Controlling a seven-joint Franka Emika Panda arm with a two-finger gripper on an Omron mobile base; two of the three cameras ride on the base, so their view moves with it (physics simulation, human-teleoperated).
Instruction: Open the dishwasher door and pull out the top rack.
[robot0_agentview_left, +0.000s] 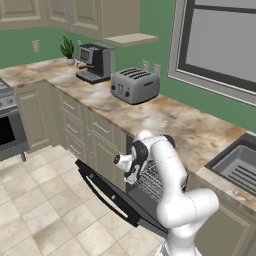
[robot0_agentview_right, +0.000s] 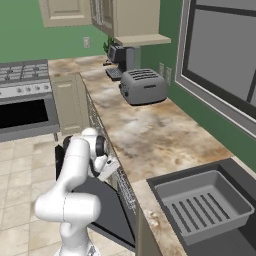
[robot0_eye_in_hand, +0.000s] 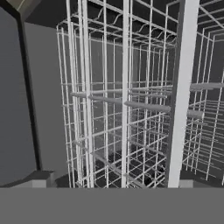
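Now, take these in order.
Door: the flat dark grey dishwasher door with the long black bar handle is already dropped open; it slopes out and down over the tiled floor from the dishwasher opening, handle edge farthest from the opening.
Rack: the silver-grey wire mesh top rack sits just inside the dishwasher opening, under the marbled counter edge, and does not look drawn out over the door yet.
Gripper: your two-finger gripper is at the mouth of the opening, directly in front of the rack's front face; its jaws stand spread wide and pinch nothing.
Key relation: the rack lies straight ahead of the gripper, deeper into the opening; in the hand view the wire grid sits close in front of the camera.
Long axis: the rack's front edge runs across the opening, parallel to the door handle.
Next, as I judge it: you close on a front wire, then pull back out over the door.
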